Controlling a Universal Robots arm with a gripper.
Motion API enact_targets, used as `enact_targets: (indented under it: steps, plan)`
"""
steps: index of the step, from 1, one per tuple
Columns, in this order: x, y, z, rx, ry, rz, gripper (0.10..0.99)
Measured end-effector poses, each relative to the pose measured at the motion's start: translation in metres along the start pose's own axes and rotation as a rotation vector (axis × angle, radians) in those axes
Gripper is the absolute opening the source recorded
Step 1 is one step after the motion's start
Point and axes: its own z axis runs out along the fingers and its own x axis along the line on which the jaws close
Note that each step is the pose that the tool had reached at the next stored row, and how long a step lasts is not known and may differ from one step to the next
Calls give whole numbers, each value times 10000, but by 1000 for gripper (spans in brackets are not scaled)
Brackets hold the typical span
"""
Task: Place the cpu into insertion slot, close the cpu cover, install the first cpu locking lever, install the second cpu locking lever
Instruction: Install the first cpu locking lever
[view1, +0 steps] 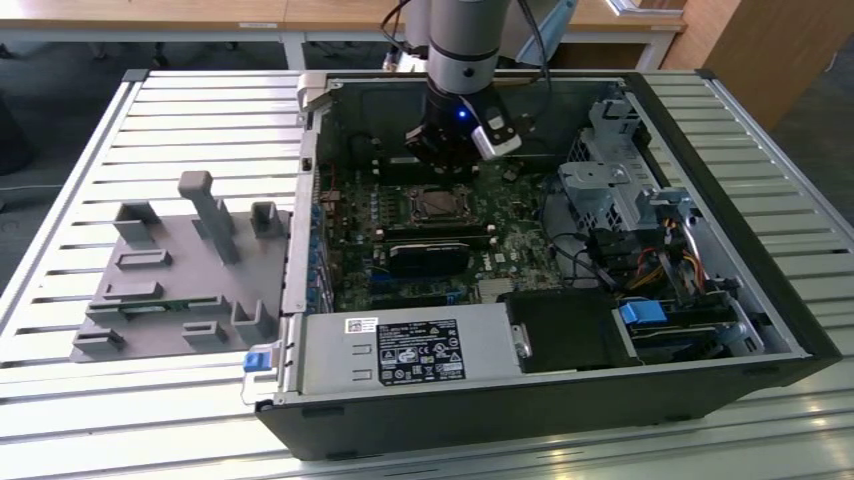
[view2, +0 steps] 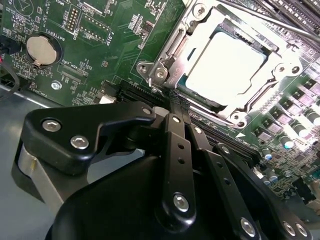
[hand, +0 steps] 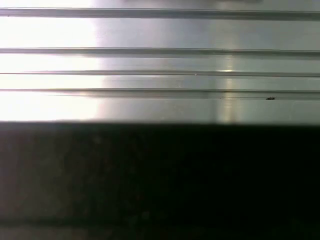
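cpu is seated in the insertion slot, mid-motherboard; cpu cover is down around it. Gripper fingers together, empty, tips at the socket's 7 o'clock corner. For the lever step: push slowly, avoid the chip face. PC case sits on a slatted aluminium table.

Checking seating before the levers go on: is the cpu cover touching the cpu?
Touching. In the second wrist view the cpu cover lies closed over the cpu, its frame edges overlapping the chip's rim, with the pale face showing through the cut-out.
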Motion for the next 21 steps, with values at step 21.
enact_targets:
  steps: [21]
  plan:
    - [-6,-35,-158,-5,-3,-1,106]
